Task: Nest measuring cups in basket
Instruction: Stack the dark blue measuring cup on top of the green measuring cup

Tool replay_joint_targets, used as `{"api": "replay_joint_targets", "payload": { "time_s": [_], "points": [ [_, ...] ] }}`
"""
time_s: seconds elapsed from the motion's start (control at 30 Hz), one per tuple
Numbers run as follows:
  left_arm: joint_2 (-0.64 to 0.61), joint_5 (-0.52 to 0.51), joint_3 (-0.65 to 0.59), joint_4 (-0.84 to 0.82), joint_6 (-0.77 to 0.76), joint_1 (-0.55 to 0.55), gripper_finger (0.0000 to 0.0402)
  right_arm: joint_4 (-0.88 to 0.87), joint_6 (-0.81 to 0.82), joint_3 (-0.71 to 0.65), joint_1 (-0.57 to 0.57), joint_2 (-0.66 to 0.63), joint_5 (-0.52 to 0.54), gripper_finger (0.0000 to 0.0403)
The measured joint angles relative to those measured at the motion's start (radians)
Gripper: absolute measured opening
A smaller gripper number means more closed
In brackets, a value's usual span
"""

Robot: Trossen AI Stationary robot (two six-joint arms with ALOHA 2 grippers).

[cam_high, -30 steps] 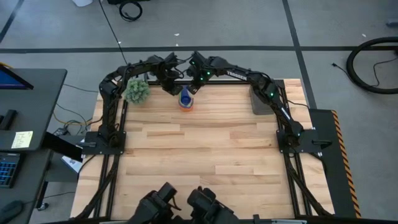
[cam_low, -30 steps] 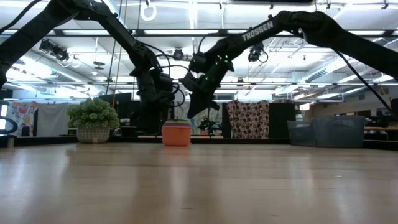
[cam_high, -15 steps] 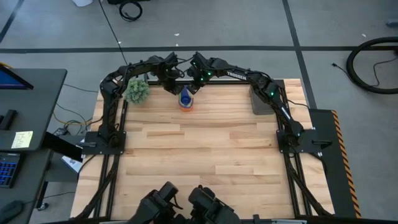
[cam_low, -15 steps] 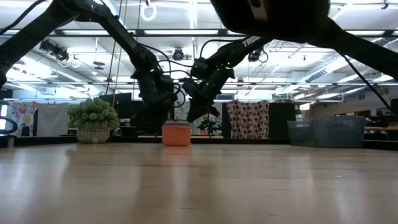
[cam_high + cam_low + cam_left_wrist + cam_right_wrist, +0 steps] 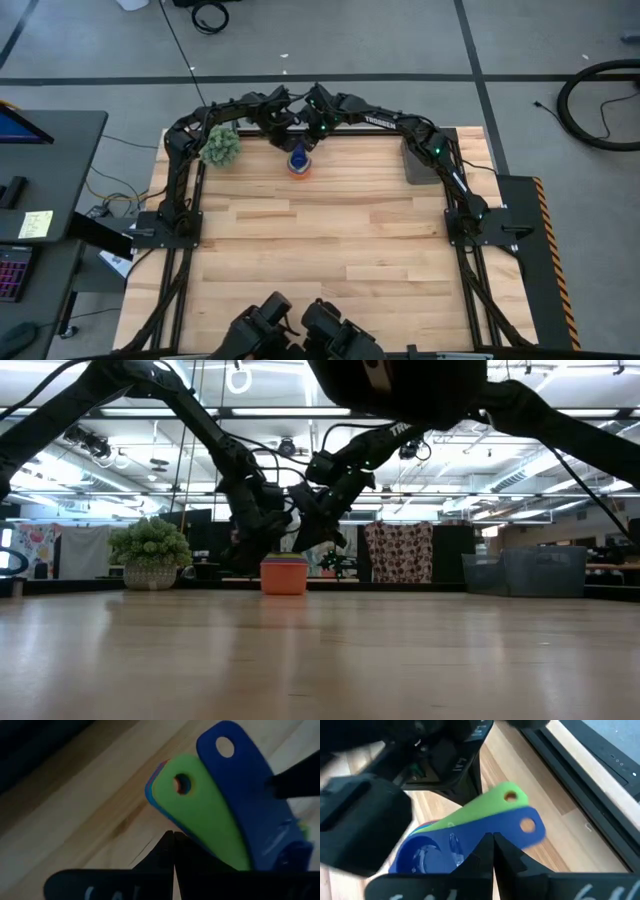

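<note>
Measuring cups [image 5: 298,161]: smooth plastic, round bowls with flat, rounded handles pierced by a hole, nested in one stack on an orange base at the far edge of the wooden plank desk [image 5: 320,250]; dark blue cup [image 5: 465,845] uppermost, green handle [image 5: 200,815] beneath. Left gripper [image 5: 283,127] and right gripper [image 5: 308,130], both clenched and empty, hang just above the stack from either side. Basket [image 5: 418,160]: dark grey, rectangular, far right corner, well apart. Fuzzy green plant ball [image 5: 219,146]: far left.
</note>
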Motion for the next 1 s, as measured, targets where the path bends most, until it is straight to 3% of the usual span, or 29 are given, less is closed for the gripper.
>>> {"api": "replay_joint_targets", "payload": {
  "time_s": [0.23, 0.37, 0.6, 0.7, 1.0],
  "points": [
    [0.000, 0.015, 0.000, 0.015, 0.000, -0.003, 0.0007, 0.008, -0.023, -0.013, 0.000, 0.000, 0.000, 0.0005],
    [0.000, 0.015, 0.000, -0.002, 0.001, -0.002, 0.0007, -0.011, -0.051, 0.051, 0.000, 0.000, 0.000, 0.0005],
    [0.000, 0.015, 0.000, -0.006, 0.012, 0.000, 0.0007, -0.202, -0.053, 0.176, 0.006, -0.001, 0.066, 0.0005],
    [0.000, 0.015, 0.000, -0.007, 0.012, -0.001, 0.0007, -0.259, -0.056, 0.175, 0.006, -0.002, 0.108, 0.0005],
    [0.000, 0.015, 0.000, 0.001, 0.027, -0.001, 0.0007, -0.218, -0.021, 0.052, 0.008, 0.001, 0.136, 0.0005]
  ]
}}
